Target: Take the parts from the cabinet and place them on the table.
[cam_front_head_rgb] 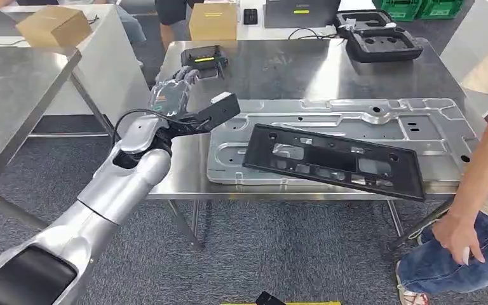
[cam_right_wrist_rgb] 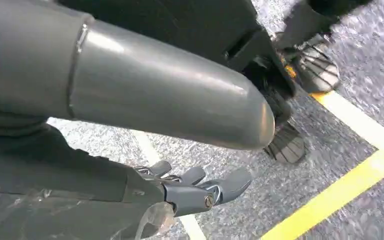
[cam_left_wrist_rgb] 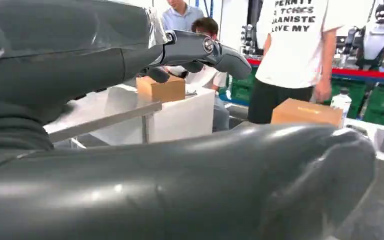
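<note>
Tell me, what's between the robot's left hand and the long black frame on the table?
In the head view, a corner of the big silver metal plate lies between the left robot hand and the black frame; nothing else sits there.

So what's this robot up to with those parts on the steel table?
The robot's left hand is raised over the near left corner of the steel table, fingers apart, holding nothing. A black plastic frame lies tilted across a large silver metal panel on the table, its right end jutting past the front edge. The right hand hangs by the floor, also holding nothing. A person stands at the table's right end.
</note>
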You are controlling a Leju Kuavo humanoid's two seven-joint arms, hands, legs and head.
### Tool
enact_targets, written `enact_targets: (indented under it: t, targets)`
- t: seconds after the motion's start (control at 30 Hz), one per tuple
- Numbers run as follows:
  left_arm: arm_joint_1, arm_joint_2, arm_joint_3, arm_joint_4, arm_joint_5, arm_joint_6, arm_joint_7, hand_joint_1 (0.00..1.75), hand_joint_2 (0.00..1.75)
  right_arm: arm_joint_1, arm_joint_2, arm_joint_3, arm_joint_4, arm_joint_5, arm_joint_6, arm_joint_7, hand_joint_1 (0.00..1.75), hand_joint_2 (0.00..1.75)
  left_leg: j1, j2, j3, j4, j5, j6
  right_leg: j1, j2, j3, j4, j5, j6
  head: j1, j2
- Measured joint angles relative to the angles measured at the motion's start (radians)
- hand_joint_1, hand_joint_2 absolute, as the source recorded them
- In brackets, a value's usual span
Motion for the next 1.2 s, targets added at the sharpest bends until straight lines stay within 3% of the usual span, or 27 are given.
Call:
enact_targets:
  t: [0.1,0.13,0.17,0.2,0.23,0.27,0.33,0.37,0.4,0.47,0.5,0.53,0.63,0.67,0.73,0.8,0.83,0.87,0.93,0.97,1.0,1.03,1.07,1.13,1.17,1.2]
  targets:
    - [0.001,0.003,0.014,-0.005,0.057,-0.015,-0.017,0.0,0.0,0.003,-0.003,0.0,0.0,-0.007,-0.014,-0.006,0.0,0.0,-0.01,-0.001,-0.013,0.008,0.018,0.016,-0.008,0.0,0.001,-0.02,0.028,0.021,0.0,0.0]
    - [0.001,0.003,0.016,-0.009,0.077,-0.018,-0.024,0.0,0.0,0.007,-0.004,0.0,0.0,-0.007,-0.014,-0.009,0.0,0.0,-0.003,0.002,-0.017,-0.01,0.039,0.03,-0.004,0.002,-0.006,-0.029,0.034,0.032,0.0,0.0]
    - [0.0,0.003,0.018,-0.014,0.092,-0.019,-0.025,0.0,0.0,0.007,-0.011,0.0,0.0,-0.007,-0.014,-0.01,0.0,0.0,-0.002,0.004,-0.022,-0.013,0.051,0.033,-0.007,0.002,-0.015,-0.015,0.006,0.03,0.0,0.0]
    - [0.0,0.003,0.019,-0.02,0.105,-0.021,-0.026,0.0,0.0,0.007,-0.013,0.0,0.0,-0.007,-0.014,-0.01,0.0,0.0,-0.002,0.003,-0.032,-0.014,0.059,0.042,-0.003,0.002,-0.03,0.034,-0.046,0.025,0.002,0.0]
    - [0.001,0.005,0.021,-0.023,0.116,-0.021,-0.026,0.0,0.0,0.011,-0.016,0.0,0.0,-0.008,-0.014,-0.011,0.0,0.0,-0.006,0.003,-0.045,-0.013,0.07,0.054,-0.002,0.003,-0.062,0.144,-0.126,0.023,0.003,0.0]
    - [0.002,0.005,0.022,-0.023,0.124,-0.021,-0.025,0.0,0.0,0.014,-0.019,0.0,0.0,-0.008,-0.014,-0.011,0.0,0.0,-0.01,0.003,-0.053,-0.013,0.078,0.058,0.0,0.003,-0.084,0.226,-0.169,0.024,0.003,0.0]
    - [0.007,0.009,0.024,-0.028,0.147,-0.021,-0.024,0.0,0.0,0.016,-0.032,-0.001,0.0,-0.01,-0.03,-0.01,0.0,0.0,-0.017,0.003,-0.075,-0.009,0.093,0.063,0.004,0.004,-0.109,0.341,-0.206,0.025,0.004,0.0]
    - [0.011,0.014,0.028,-0.036,0.167,-0.021,-0.021,0.0,0.0,0.017,-0.039,-0.002,0.0,-0.015,-0.044,-0.008,0.0,0.0,-0.019,0.003,-0.089,-0.004,0.1,0.062,0.005,0.003,-0.092,0.335,-0.188,0.024,0.004,0.0]
    - [0.017,0.023,0.034,-0.046,0.19,-0.021,-0.013,0.0,0.0,0.016,-0.054,-0.004,0.0,-0.018,-0.055,-0.006,0.0,0.0,-0.019,0.003,-0.102,0.002,0.105,0.06,0.005,0.003,-0.049,0.282,-0.152,0.022,0.004,0.0]
    - [0.025,0.045,0.045,-0.072,0.231,-0.02,0.005,0.0,0.0,0.012,-0.077,-0.013,0.0,-0.023,-0.066,-0.006,0.0,0.0,-0.019,0.004,-0.122,0.018,0.111,0.056,0.005,0.003,0.06,0.12,-0.095,0.019,0.004,0.0]
    - [0.03,0.065,0.052,-0.094,0.26,-0.016,0.017,0.0,0.0,0.008,-0.098,-0.021,0.0,-0.03,-0.074,-0.006,0.0,0.0,-0.02,0.005,-0.137,0.03,0.114,0.051,0.006,0.004,0.114,0.025,-0.128,0.016,0.004,0.0]
    - [0.035,0.083,0.063,-0.113,0.283,-0.012,0.024,0.0,0.0,0.005,-0.11,-0.026,-0.001,-0.031,-0.079,-0.006,0.0,0.0,-0.024,0.006,-0.145,0.035,0.118,0.047,0.014,0.005,0.121,0.017,-0.12,0.011,0.004,0.0]
    - [0.056,0.134,0.086,-0.161,0.331,-0.005,0.037,0.0,0.0,0.0,-0.16,-0.047,-0.001,-0.037,-0.088,-0.003,0.0,0.0,-0.023,0.005,-0.153,0.038,0.139,0.034,0.016,0.004,0.105,0.021,-0.107,-0.003,0.004,0.0]
    - [0.068,0.154,0.095,-0.187,0.349,0.002,0.042,0.0,0.0,0.001,-0.165,-0.056,-0.005,-0.039,-0.092,-0.003,0.0,0.0,-0.027,0.004,-0.159,0.039,0.142,0.03,0.007,0.0,0.098,0.016,-0.098,-0.013,0.004,0.0]
    - [0.092,0.2,0.119,-0.228,0.386,0.023,0.059,0.0,0.0,-0.003,-0.206,-0.078,-0.006,-0.05,-0.109,-0.002,0.0,0.0,-0.013,0.001,-0.189,0.117,0.043,0.008,0.003,-0.003,0.077,0.015,-0.077,-0.025,0.001,0.0]
    - [0.112,0.235,0.138,-0.263,0.406,0.033,0.069,0.0,0.0,-0.002,-0.226,-0.094,-0.011,-0.051,-0.119,0.0,0.0,0.0,0.0,0.001,-0.236,0.276,-0.063,-0.009,0.002,-0.003,0.054,0.015,-0.058,-0.027,-0.001,0.0]
    - [0.133,0.268,0.154,-0.293,0.415,0.041,0.073,0.0,0.0,0.003,-0.247,-0.108,-0.014,-0.053,-0.122,0.001,0.0,0.0,0.009,0.001,-0.255,0.371,-0.095,-0.017,0.001,-0.005,0.034,0.017,-0.044,-0.025,-0.001,0.0]
    - [0.151,0.285,0.163,-0.319,0.421,0.045,0.079,0.0,0.0,0.004,-0.262,-0.119,-0.015,-0.056,-0.127,0.002,0.0,0.0,0.013,0.001,-0.247,0.39,-0.086,-0.019,-0.001,-0.005,0.021,0.017,-0.034,-0.022,-0.001,0.0]
    - [0.173,0.314,0.178,-0.349,0.425,0.057,0.09,0.0,0.0,0.006,-0.282,-0.135,-0.02,-0.058,-0.135,0.005,0.0,0.0,0.019,0.002,-0.189,0.332,-0.034,-0.024,-0.004,-0.005,-0.001,0.017,-0.017,-0.015,-0.002,0.0]
    - [0.184,0.336,0.191,-0.376,0.434,0.069,0.092,0.0,0.0,0.007,-0.296,-0.144,-0.023,-0.057,-0.14,0.005,0.0,0.0,0.021,0.001,-0.124,0.241,0.002,-0.025,-0.006,-0.005,-0.013,0.017,-0.006,-0.01,-0.002,0.0]
    - [0.199,0.359,0.209,-0.406,0.446,0.085,0.095,0.0,0.0,0.007,-0.314,-0.154,-0.028,-0.055,-0.14,0.004,0.0,0.0,0.022,0.002,-0.04,0.127,0.007,-0.024,-0.007,-0.003,-0.019,0.017,0.005,-0.004,-0.002,0.0]
    - [0.207,0.375,0.223,-0.428,0.451,0.094,0.102,0.0,0.0,0.009,-0.328,-0.164,-0.037,-0.048,-0.14,0.004,0.0,0.0,0.019,0.001,0.005,0.047,-0.032,-0.02,-0.008,-0.002,-0.023,0.016,0.011,0.003,-0.002,0.0]
    - [0.218,0.388,0.238,-0.449,0.457,0.1,0.102,0.0,0.0,0.012,-0.339,-0.174,-0.04,-0.047,-0.14,0.004,0.0,0.0,0.009,-0.001,0.023,0.023,-0.032,-0.015,-0.009,-0.001,-0.022,0.013,0.02,0.01,0.0,0.0]
    - [0.239,0.422,0.264,-0.477,0.466,0.111,0.104,0.0,0.0,0.018,-0.361,-0.187,-0.045,-0.047,-0.14,0.007,0.0,0.0,0.0,-0.001,0.002,0.025,-0.017,-0.007,-0.011,-0.001,-0.02,-0.005,0.044,0.026,-0.002,0.0]
    - [0.263,0.44,0.28,-0.503,0.474,0.116,0.106,0.0,0.0,0.03,-0.374,-0.2,-0.049,-0.047,-0.14,0.009,0.0,0.0,-0.003,-0.001,-0.008,0.02,-0.002,0.006,-0.013,0.0,-0.021,-0.02,0.061,0.036,-0.001,0.0]
    - [0.273,0.447,0.288,-0.515,0.475,0.118,0.106,0.0,0.0,0.035,-0.378,-0.205,-0.05,-0.047,-0.14,0.01,0.0,0.0,0.011,0.0,-0.015,0.01,0.015,0.019,-0.019,-0.001,-0.028,-0.018,0.055,0.039,-0.002,0.0]
